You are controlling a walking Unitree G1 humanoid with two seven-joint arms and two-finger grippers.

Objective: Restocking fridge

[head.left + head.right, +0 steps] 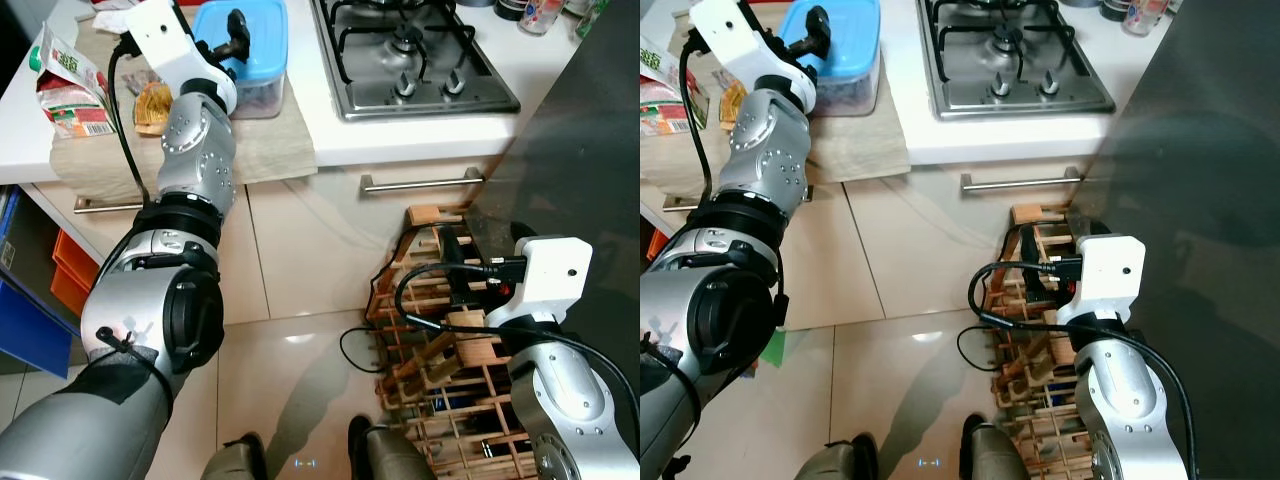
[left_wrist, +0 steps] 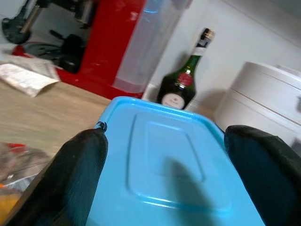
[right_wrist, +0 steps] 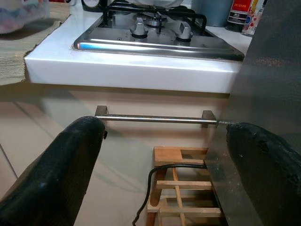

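White kitchen bench: your blue-lidded container [image 1: 243,45] sits on the beige mat [image 1: 262,145] left of the hob [image 1: 410,55]. Your left claw [image 2: 164,160] is spread over the left part of its lid; right claw [image 3: 164,160], spread, hangs low by the wine rack [image 1: 440,350].

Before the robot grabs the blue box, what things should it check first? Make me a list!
1. Left gripper open: ok, fingers spread wide.
2. Fingers on either side of the blue box: not yet, one finger is over the lid.
3. Lid shut on the box: ok, it looks flat and closed.
4. Space around the box: ok, the snack bag lies apart on the mat, the bottle stands behind.
5. Fingers low enough to grip the sides: cannot tell.
6. Right gripper free: ok, open, by the wooden rack.
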